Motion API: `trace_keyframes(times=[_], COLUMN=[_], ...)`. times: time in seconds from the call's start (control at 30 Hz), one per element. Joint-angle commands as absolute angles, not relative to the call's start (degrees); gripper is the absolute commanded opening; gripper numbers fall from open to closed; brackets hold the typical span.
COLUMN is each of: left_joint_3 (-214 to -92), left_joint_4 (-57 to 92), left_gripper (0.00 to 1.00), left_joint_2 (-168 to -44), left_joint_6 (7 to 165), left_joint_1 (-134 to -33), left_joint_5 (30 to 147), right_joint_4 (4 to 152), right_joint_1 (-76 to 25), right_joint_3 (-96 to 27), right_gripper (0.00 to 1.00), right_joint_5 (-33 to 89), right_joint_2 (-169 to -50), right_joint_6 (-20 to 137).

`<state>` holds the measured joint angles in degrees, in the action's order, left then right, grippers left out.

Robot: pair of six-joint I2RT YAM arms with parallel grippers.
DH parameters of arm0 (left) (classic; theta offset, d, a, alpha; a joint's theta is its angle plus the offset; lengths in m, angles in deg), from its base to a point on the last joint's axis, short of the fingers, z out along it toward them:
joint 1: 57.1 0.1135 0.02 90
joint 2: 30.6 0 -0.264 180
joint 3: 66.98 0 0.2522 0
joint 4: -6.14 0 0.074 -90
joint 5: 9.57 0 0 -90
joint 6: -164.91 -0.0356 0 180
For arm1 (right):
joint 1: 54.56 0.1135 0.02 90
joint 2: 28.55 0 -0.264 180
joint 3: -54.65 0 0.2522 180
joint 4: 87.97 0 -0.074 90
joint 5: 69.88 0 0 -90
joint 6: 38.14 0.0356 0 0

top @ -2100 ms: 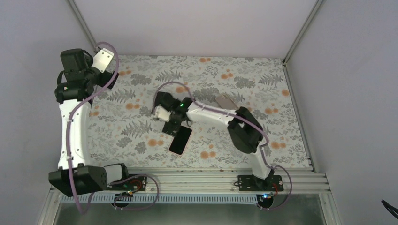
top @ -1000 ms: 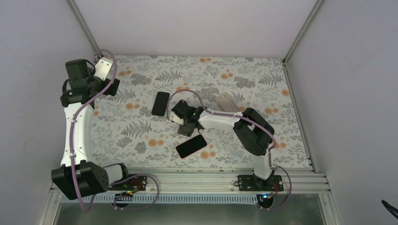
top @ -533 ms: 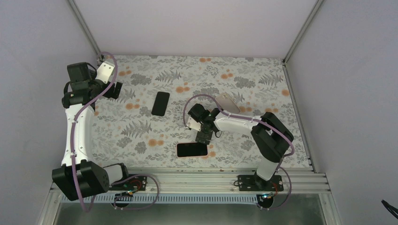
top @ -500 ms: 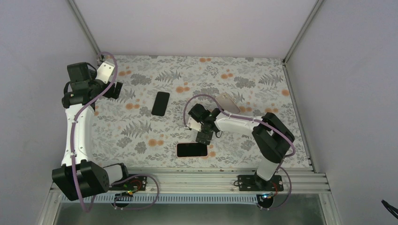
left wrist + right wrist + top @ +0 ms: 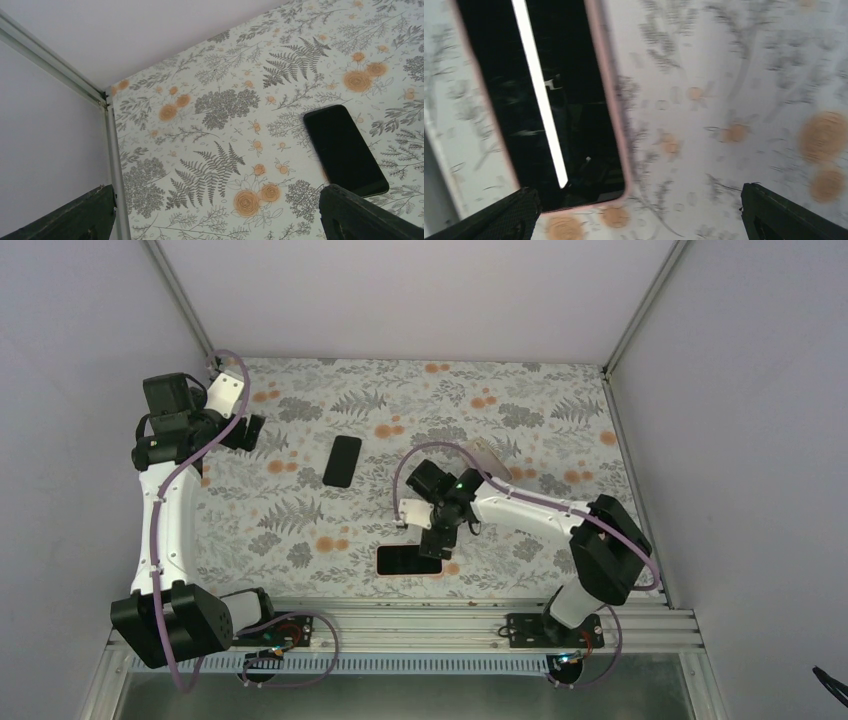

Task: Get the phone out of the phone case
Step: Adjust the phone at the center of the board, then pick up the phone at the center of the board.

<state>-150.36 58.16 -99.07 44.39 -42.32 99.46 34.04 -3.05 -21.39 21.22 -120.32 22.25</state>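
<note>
Low in the centre of the top view, a phone [image 5: 405, 560] lies screen up in its pink case [image 5: 605, 75] on the floral counter [image 5: 560, 410]. The right end effector [image 5: 433, 543] hangs over its right end, fingers spread, holding nothing. Only the right wrist view shows the pink rim close up, with a bright strip reflected in the screen. Higher in the frame, a black phone [image 5: 342, 461] lies well apart. A tan slab [image 5: 487, 452] is half hidden behind the right arm. At upper left, the left end effector [image 5: 250, 428] is spread wide and empty.
</note>
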Motion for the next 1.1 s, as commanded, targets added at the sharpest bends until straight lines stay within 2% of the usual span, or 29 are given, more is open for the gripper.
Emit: trace_keyframes(times=[0.0,0.57,1.07], left_joint_3=[-150.51,-145.28,-146.94], left_joint_4=[57.78,55.15,56.6], left_gripper=[1.0,1.0,1.0], left_joint_2=[-98.98,-97.58,-100.47], left_joint_6=[45.77,45.34,45.31], left_joint_1=[-41.97,-41.9,-41.9], left_joint_5=[102.68,103.88,104.95], right_joint_4=[30.43,33.45,37.07], right_joint_1=[-1.91,-1.86,3.19], right_joint_3=[-20.64,-22.01,-15.91], right_gripper=[1.0,1.0,1.0], right_joint_5=[29.66,34.49,30.99], right_joint_2=[-121.18,-131.64,-131.01], right_joint_6=[17.71,14.44,18.97])
